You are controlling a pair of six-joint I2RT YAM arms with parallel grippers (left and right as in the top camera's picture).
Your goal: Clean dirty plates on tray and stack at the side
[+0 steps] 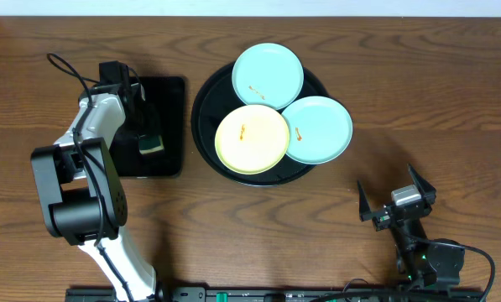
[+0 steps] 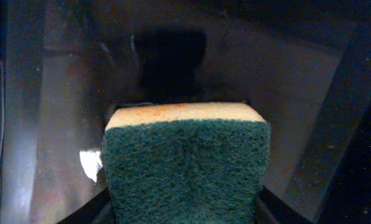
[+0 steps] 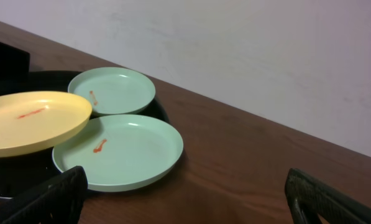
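Tabletop (image 1: 401,50): plates (image 1: 252,139) on tray (image 1: 203,113), ahead-left of spread right jaws.

- Round black tray (image 1: 203,111) with a raised rim, flat on the wooden table, holding all three plates.
- Far light blue plate (image 1: 268,74): glossy, lying face-up, at the tray's back edge and jutting over the rim, with a small orange smear near its front edge.
- Pale yellow plate (image 1: 252,139): at the tray's front, an orange smear near its centre, its rim overlapping the neighbouring blue plate.
- Right light blue plate (image 1: 321,127): an orange smear on its left side, overhanging the tray's right rim.
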